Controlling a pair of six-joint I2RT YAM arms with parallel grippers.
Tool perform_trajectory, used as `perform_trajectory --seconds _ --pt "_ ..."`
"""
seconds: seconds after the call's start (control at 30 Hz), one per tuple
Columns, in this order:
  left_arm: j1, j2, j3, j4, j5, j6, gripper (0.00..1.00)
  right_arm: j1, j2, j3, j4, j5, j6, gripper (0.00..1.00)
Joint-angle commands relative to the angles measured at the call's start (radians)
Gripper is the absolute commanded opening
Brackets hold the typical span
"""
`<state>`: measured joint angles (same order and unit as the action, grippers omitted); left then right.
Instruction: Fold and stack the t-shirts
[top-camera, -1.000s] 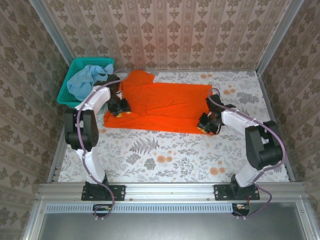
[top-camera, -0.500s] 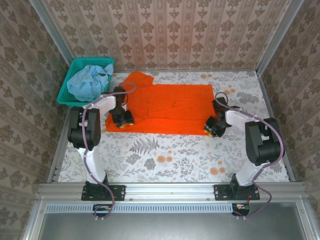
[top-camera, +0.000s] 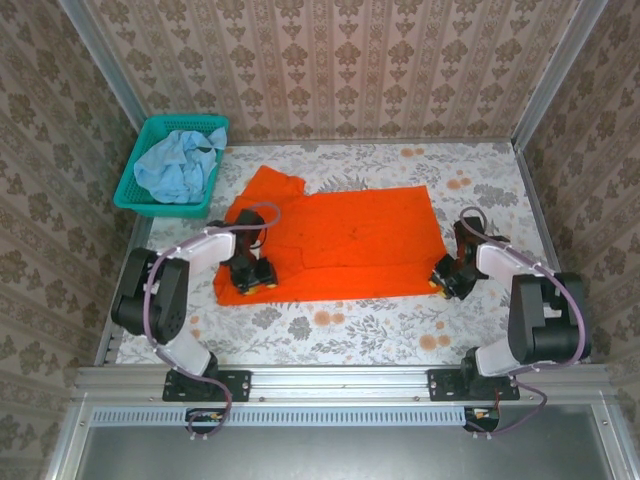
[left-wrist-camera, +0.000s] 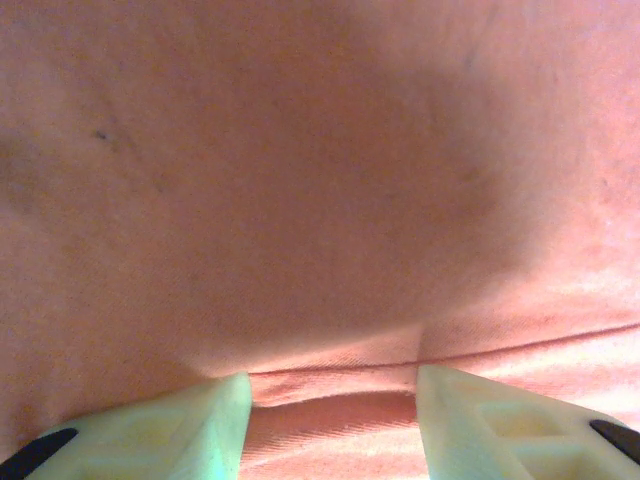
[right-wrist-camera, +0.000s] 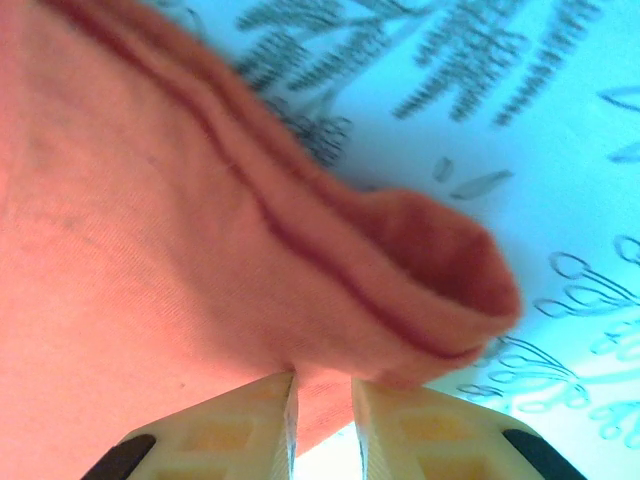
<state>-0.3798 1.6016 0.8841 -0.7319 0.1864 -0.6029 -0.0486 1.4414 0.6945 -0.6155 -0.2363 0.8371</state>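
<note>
While resting the part-open right gripper on a near corner of the orange t-shirt (top-camera: 340, 235), straddles the shirt's near-left hem with left gripper (top-camera: 255, 276) parted, likely to draw it flat on the table (top-camera: 340, 325) for folding.

I am working in a robot test booth dressed up like a home. Patterned wallpaper panels (top-camera: 350, 70) stand at 9, 12 and 3 o'clock, held by bare metal posts (top-camera: 548, 72). The table (top-camera: 350, 330) wears a floral cloth. The left arm (top-camera: 150, 295) and right arm (top-camera: 540, 320) are bolted to an aluminium rail (top-camera: 340, 382) at 6 o'clock. A teal mesh basket (top-camera: 186, 121) sits at 10 o'clock.
</note>
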Motion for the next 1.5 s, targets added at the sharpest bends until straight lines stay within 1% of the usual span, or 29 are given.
perform_trajectory --seconds 0.0,0.13,0.3,0.47,0.63,0.67,0.73,0.8,0.93,1.0,1.07,1.13,1.2,1.27,1.37,1.4,1.47 --pt "0.014 -0.023 -0.037 -0.073 -0.126 -0.023 0.52 -0.023 -0.017 -0.035 -0.050 0.013 -0.024 0.26" --pt "0.062 -0.071 -0.069 -0.092 -0.180 0.017 0.59 -0.030 -0.017 -0.047 -0.035 0.008 -0.027 0.26" --pt "0.155 -0.132 -0.089 -0.074 -0.134 0.062 0.72 -0.036 -0.018 -0.059 -0.020 0.009 -0.021 0.27" --pt "0.225 -0.115 -0.078 -0.112 -0.159 0.055 0.72 -0.046 -0.028 -0.058 -0.016 0.018 -0.021 0.28" --pt "0.272 -0.108 -0.040 -0.144 -0.162 0.048 0.69 -0.051 -0.044 -0.026 -0.036 0.014 -0.038 0.35" --pt "0.274 -0.123 -0.014 -0.160 -0.167 0.047 0.70 -0.051 -0.090 -0.019 -0.043 0.014 -0.039 0.37" --pt "0.270 -0.151 0.051 -0.195 -0.191 0.035 0.74 -0.044 -0.140 -0.008 -0.051 0.012 -0.036 0.42" --pt "0.250 -0.173 0.135 -0.226 -0.232 0.003 0.80 -0.014 -0.214 0.013 -0.065 0.053 -0.035 0.49" --pt "0.171 -0.170 0.301 -0.286 -0.318 -0.098 0.85 0.119 -0.320 0.062 -0.057 0.136 -0.009 0.59" --pt "0.134 -0.161 0.380 -0.300 -0.347 -0.126 0.86 0.183 -0.338 0.088 -0.057 0.139 -0.023 0.60" --pt "0.110 -0.138 0.459 -0.314 -0.348 -0.144 0.86 0.216 -0.350 0.102 -0.067 0.117 -0.073 0.61" --pt "0.096 -0.095 0.556 -0.315 -0.323 -0.130 0.86 0.220 -0.378 0.093 -0.081 0.095 -0.130 0.62" --pt "0.087 -0.039 0.655 -0.318 -0.307 -0.087 0.86 0.220 -0.412 0.076 -0.072 0.090 -0.173 0.64" --pt "0.087 0.033 0.761 -0.323 -0.280 -0.032 0.85 0.220 -0.427 0.071 -0.047 0.101 -0.175 0.65" --pt "0.093 0.169 0.934 -0.333 -0.247 0.051 0.84 0.223 -0.400 0.079 0.032 0.095 -0.153 0.66" --pt "0.098 0.225 0.988 -0.325 -0.225 0.070 0.81 0.225 -0.380 0.091 0.056 0.110 -0.153 0.66" --pt "0.100 0.336 1.096 -0.318 -0.192 0.107 0.75 0.222 -0.330 0.126 0.073 0.178 -0.151 0.66"
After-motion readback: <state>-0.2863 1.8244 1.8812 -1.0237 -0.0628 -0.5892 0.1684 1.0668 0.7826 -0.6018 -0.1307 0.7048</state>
